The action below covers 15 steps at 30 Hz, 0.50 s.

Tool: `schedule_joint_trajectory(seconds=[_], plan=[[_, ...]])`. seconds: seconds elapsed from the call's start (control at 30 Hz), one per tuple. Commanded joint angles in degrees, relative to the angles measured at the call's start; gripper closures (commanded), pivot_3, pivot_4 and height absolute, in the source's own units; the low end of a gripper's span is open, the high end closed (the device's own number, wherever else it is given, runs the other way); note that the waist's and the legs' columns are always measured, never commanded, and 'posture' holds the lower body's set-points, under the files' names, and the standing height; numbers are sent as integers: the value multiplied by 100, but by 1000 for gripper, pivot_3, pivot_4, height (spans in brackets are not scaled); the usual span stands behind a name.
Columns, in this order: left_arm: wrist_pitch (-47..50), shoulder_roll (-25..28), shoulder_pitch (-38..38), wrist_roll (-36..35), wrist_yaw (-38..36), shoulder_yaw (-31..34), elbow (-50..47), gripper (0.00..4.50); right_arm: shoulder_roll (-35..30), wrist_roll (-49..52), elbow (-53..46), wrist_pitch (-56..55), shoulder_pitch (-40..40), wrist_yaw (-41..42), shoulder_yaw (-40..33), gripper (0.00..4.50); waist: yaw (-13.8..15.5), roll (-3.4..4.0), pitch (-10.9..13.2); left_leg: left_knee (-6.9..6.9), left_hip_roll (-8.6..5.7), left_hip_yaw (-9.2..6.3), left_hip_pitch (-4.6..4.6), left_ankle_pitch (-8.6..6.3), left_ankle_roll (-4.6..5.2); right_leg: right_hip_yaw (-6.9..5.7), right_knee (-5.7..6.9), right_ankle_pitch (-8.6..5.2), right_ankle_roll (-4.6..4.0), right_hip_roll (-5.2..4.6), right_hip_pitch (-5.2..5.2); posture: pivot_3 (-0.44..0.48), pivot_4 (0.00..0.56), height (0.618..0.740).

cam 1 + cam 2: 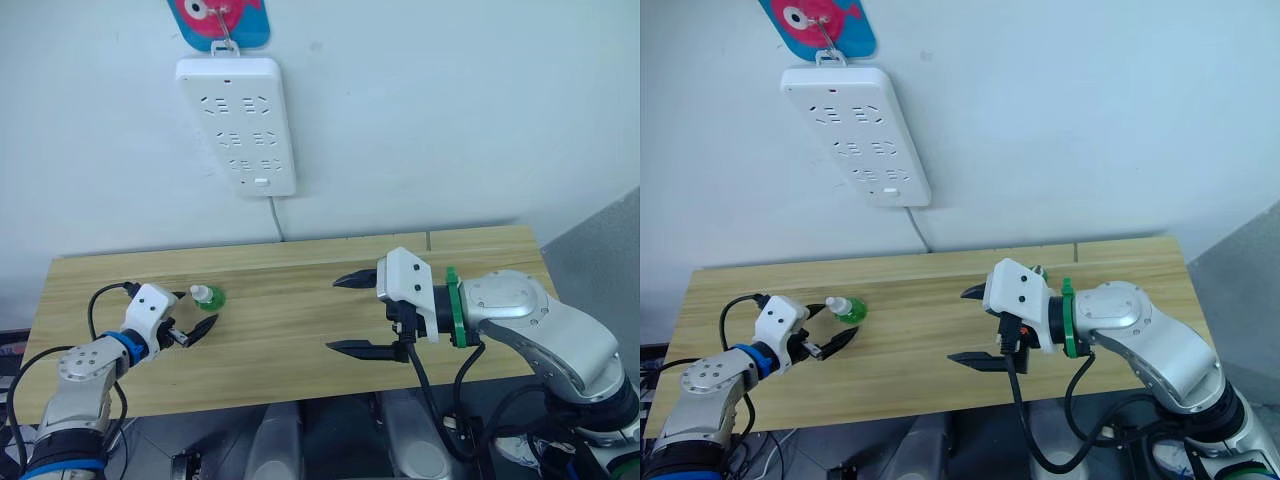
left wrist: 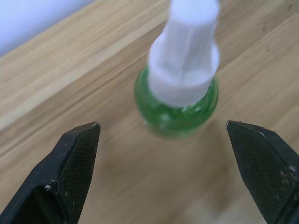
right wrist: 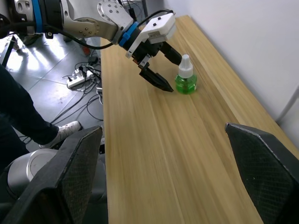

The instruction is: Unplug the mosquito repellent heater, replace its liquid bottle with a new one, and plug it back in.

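Left gripper (image 1: 197,322) sits low over the left end of the table (image 1: 300,330), fingers spread wide, with the green bottle (image 1: 208,297) standing upright just ahead of them, not gripped. From the left wrist, the bottle's white cap (image 2: 184,56) rises between the two black fingertips (image 2: 77,154), clear of both. Right gripper (image 1: 352,314) hovers over the table's middle, well apart from the bottle, its fingers also spread and holding nothing. On the wall above hangs a white power strip (image 1: 238,122), cord (image 1: 276,218) running down behind the table. I cannot make out the heater on the table or on the strip.
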Motion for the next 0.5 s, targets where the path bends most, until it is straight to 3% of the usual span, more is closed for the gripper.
schedule_joint_trajectory(seconds=[0.03, 0.5], plan=[[-62, -23, -87, -34, -66, -59, 70, 0, 35, 176, -350, 117, -57, -113, -24, 131, -3, -5, 22, 1, 0, 0, 0, 0, 0, 0, 0, 0, 0, 1, 0, -166, 429, 740], [-408, -117, -535, 101, -122, -321, 774, 0, -75, 440, -594, 353, 86, -254, -59, 131, -42, -7, 60, 1, -1, 0, -2, 0, 0, -1, 1, 0, 2, -2, -2, -176, 416, 740]])
